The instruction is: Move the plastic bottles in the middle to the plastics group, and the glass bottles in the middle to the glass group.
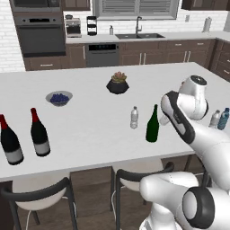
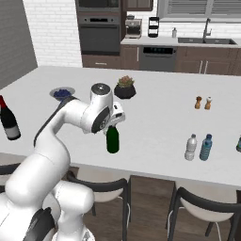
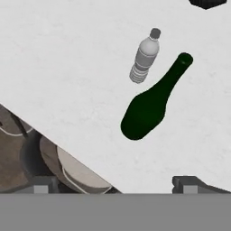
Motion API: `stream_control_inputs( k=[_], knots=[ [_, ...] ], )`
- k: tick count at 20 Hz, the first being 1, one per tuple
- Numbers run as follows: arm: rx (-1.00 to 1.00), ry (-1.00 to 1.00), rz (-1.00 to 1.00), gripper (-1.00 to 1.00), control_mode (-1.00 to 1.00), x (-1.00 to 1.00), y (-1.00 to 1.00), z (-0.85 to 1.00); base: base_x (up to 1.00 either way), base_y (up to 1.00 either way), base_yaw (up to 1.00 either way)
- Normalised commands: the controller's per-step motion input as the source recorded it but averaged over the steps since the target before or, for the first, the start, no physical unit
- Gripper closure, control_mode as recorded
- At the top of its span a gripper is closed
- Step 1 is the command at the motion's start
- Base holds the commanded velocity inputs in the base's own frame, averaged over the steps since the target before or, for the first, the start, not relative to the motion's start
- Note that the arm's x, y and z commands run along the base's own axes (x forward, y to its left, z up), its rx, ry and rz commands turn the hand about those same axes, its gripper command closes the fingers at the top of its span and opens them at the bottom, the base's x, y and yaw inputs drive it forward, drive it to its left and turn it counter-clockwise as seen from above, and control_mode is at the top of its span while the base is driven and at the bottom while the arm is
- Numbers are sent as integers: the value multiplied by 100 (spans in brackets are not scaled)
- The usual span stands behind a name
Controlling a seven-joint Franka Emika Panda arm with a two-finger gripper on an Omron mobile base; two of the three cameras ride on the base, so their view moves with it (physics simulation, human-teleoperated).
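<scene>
Stools: three pale-seated stools (image 1: 134, 173) with dark frames tuck under the near edge of the white island counter (image 1: 90, 130).
Gripper: the gripper (image 3: 115, 182) hangs above the counter's near part with its fingertips (image 3: 189, 182) spread wide and nothing between them.
Green glass bottle: the green glass bottle (image 3: 151, 101) stands upright near the front of the counter, below and just ahead of the gripper, apart from the fingertips; in the right base view the hand covers its neck.
Clear plastic bottle, middle: the clear plastic bottle (image 3: 145, 56) with a dark grey cap stands upright just beside the green glass bottle, on its left in the left base view, not touching it.
Wine bottles: two black wine bottles (image 1: 39, 134) with red tops stand close together at the counter's left end, well apart from the gripper.
Plastics group: a second clear bottle (image 2: 191, 147) and a teal-blue bottle (image 2: 205, 147) stand side by side at the right end.
Bowl: a grey bowl (image 1: 59, 98) farther back holds dark blue berries.
Pot: a black pot (image 1: 117, 85) behind the middle bottles holds a small plant.
Shakers: two small shakers (image 2: 203, 102) stand far back on the right.
</scene>
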Motion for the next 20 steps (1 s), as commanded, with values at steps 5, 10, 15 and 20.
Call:
stream_control_inputs(
  k=[5,10,15,20],
  knots=[
    [-1,0,-21,-100,-100,35,31,-6,0,0,0],
    [3,0,-26,-100,-100,16,4,-11,0,0,0],
    [2,0,-9,-100,-100,22,0,-25,0,0,0],
    [0,0,0,-100,-100,36,0,-21,0,0,0]
  ],
)
